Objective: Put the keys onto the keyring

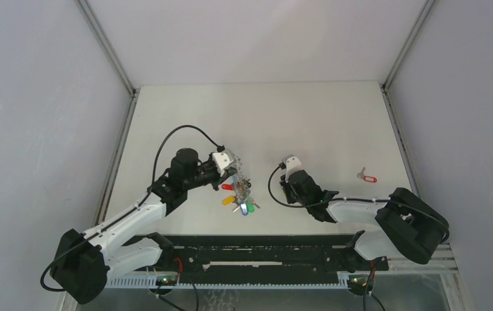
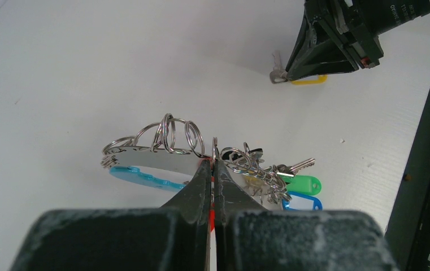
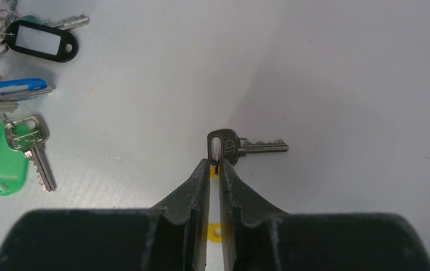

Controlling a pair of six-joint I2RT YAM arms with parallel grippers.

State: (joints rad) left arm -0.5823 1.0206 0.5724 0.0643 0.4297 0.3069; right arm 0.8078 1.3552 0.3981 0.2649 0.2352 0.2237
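The left hand (image 2: 213, 169) is closed tight on the keyring (image 2: 156, 161), its two fingers meeting on the flat grey bar where that bar joins the cyan section. Small wire rings stand up along the bar just beyond the fingertips and to their left. The bunch of tagged keys (image 2: 291, 186) trails to the right of the fingertips, green and blue tags outermost.

The right hand (image 3: 217, 169) is down at the bench (image 1: 308, 123), its fingers nearly together with only a sliver between them. The yellow-tagged key (image 3: 246, 146) lies flat just ahead of the tips, its head touching them and its blade pointing right. The tips seem to nip the little ring at the key's head, though the view there is too cramped to be sure. The yellow tag (image 3: 215, 232) shows through the gap further back, under the fingers.

The red-tagged key (image 1: 365, 175) lies on the bench well to the right of the right hand, apart from everything else.
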